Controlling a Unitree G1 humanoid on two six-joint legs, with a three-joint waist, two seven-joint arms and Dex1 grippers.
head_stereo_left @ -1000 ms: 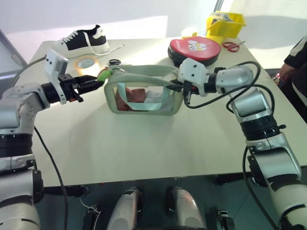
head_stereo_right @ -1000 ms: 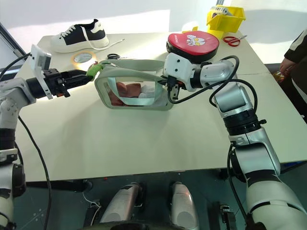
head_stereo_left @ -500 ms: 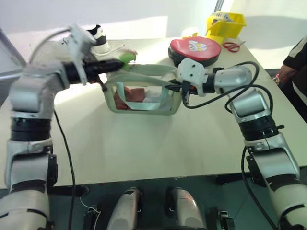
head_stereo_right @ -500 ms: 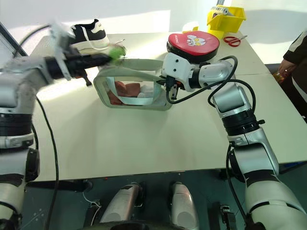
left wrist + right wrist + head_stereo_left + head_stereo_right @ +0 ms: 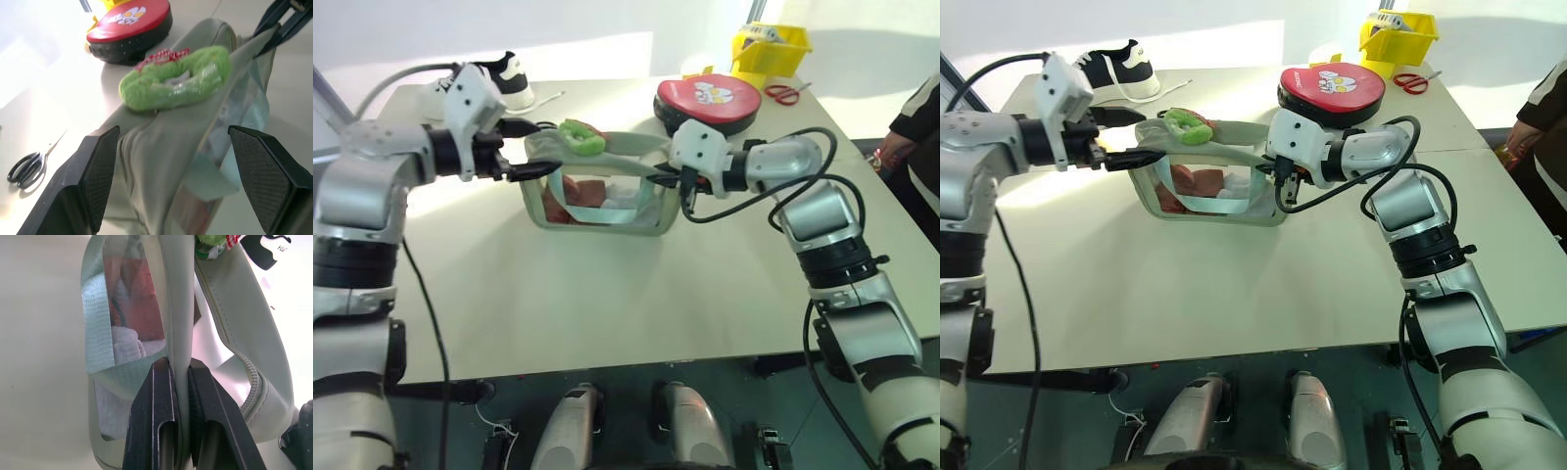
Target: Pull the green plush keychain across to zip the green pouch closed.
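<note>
Left wrist view shows the green plush keychain (image 5: 176, 83) lying loose on top of the green pouch (image 5: 161, 161), beyond the spread fingertips of the left tool (image 5: 530, 149), which is released and grips nothing. The right tool (image 5: 177, 396) is clenched on the pouch's rim at the 3 o'clock end, anchoring it on the surface (image 5: 607, 294). To do this step well, I'd judge the left tool should close squarely on the charm (not the fabric under it), then draw it toward 3 o'clock along the zipper line, low and steady, while the right keeps the rim taut.
</note>
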